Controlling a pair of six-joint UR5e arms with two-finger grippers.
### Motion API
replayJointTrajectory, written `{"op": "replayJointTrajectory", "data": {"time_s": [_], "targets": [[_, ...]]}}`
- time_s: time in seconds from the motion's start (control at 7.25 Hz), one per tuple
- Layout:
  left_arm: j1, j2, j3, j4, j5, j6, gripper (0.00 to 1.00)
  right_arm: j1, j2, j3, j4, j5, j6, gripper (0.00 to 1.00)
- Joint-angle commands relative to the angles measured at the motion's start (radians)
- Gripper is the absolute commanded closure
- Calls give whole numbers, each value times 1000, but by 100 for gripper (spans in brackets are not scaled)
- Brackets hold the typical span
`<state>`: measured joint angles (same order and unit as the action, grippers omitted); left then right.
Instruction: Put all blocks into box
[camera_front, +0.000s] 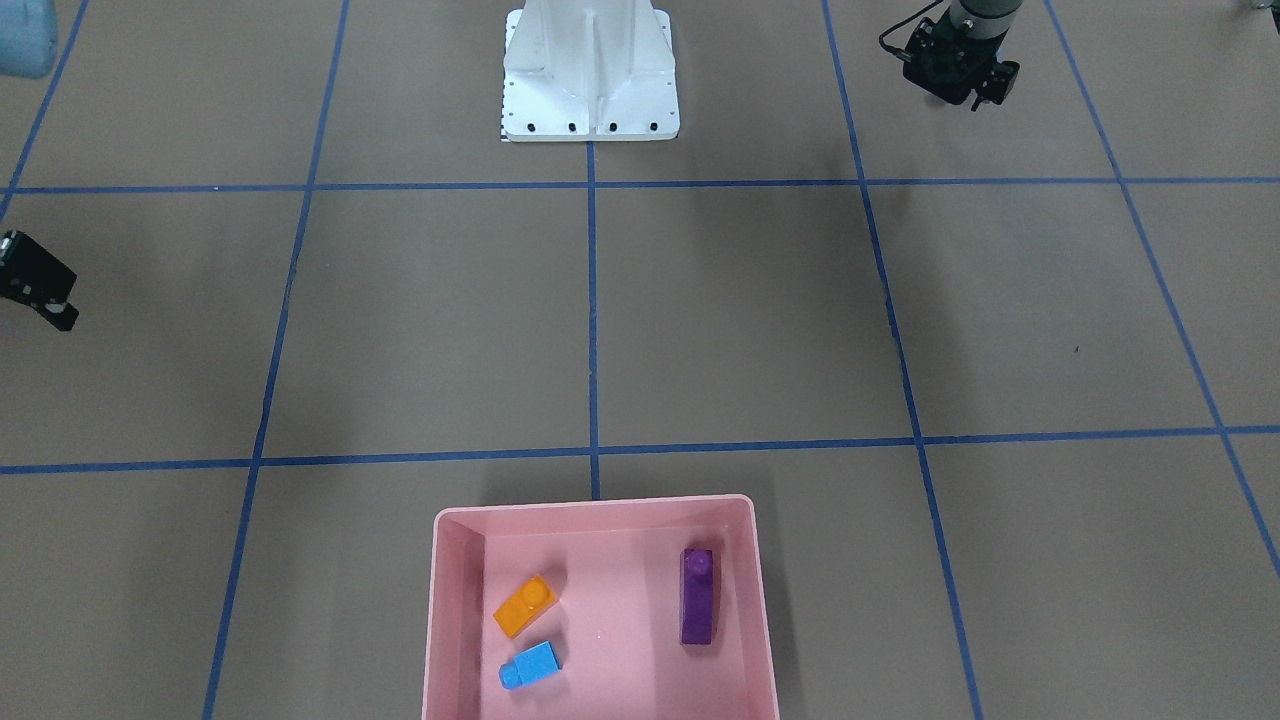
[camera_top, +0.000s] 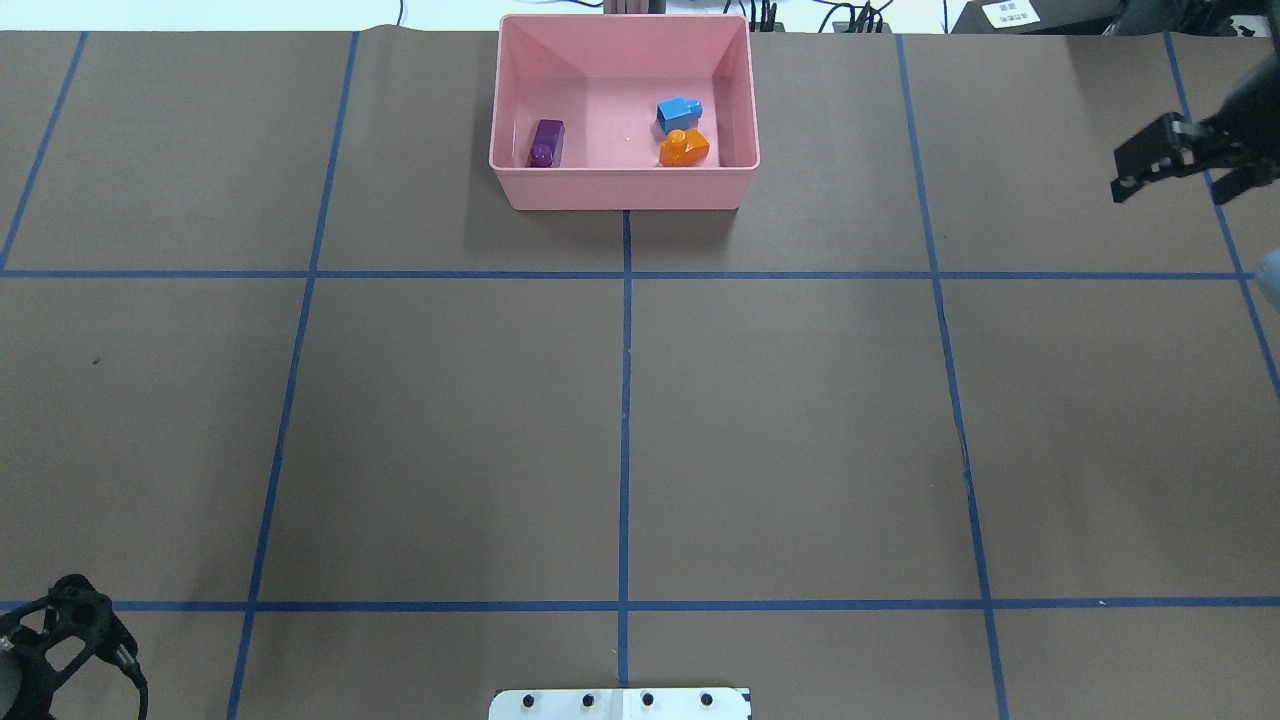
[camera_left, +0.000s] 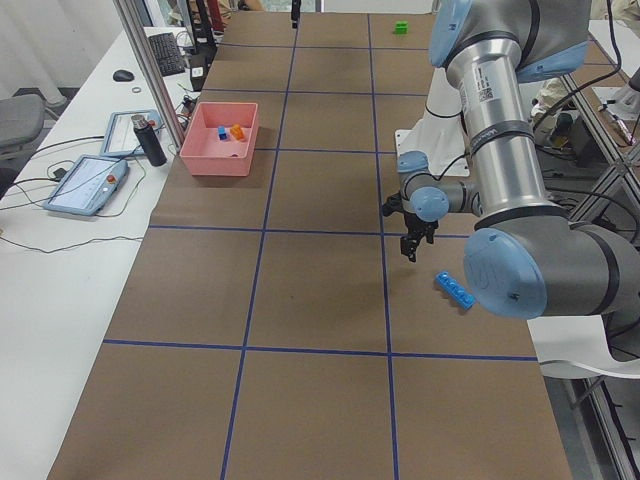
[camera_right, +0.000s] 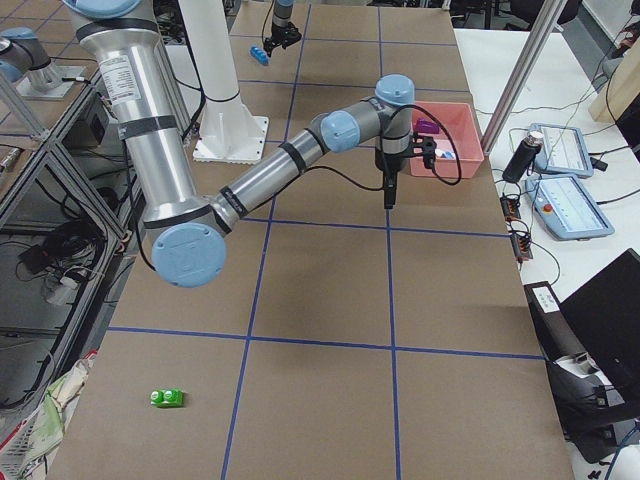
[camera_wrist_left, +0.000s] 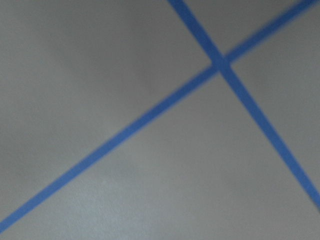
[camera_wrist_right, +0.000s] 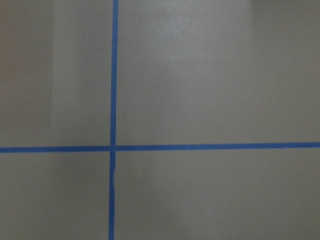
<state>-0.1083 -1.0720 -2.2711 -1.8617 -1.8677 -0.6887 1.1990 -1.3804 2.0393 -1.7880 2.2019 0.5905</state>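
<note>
The pink box (camera_front: 440, 600) holds the orange brick (camera_front: 525, 606), the small blue cube (camera_front: 531, 665) and the purple brick (camera_front: 697, 597); it also shows in the overhead view (camera_top: 620, 185). The long blue brick (camera_left: 455, 290) lies on the table near the robot's base, just beside my left gripper (camera_left: 412, 240), which hovers above the table and looks open and empty (camera_front: 985, 92). The green brick (camera_right: 166, 398) lies alone far out on my right side. My right gripper (camera_top: 1165, 190) is open and empty, well to the right of the box.
The white robot base (camera_front: 590, 100) stands at the table's near edge. Blue tape lines (camera_top: 625, 400) grid the brown table. Beyond the box, off the table, lie tablets (camera_left: 85, 183) and a dark bottle (camera_left: 148, 140).
</note>
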Motion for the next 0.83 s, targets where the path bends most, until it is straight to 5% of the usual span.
{"op": "replayJointTrajectory", "data": {"time_s": [0.0,0.41,0.55,0.69], "targets": [[140,20,34,3,35,-63,0,1,-86,82,-10,-1,-12,0],[193,11,105,-1,41,-60,0,-1,-82,84,-10,1,-12,0],[199,11,107,-1,41,-58,20,-1,-77,82,-10,2,-12,0],[200,9,107,-1,41,-57,55,-1,-77,84,-11,2,-11,0]]}}
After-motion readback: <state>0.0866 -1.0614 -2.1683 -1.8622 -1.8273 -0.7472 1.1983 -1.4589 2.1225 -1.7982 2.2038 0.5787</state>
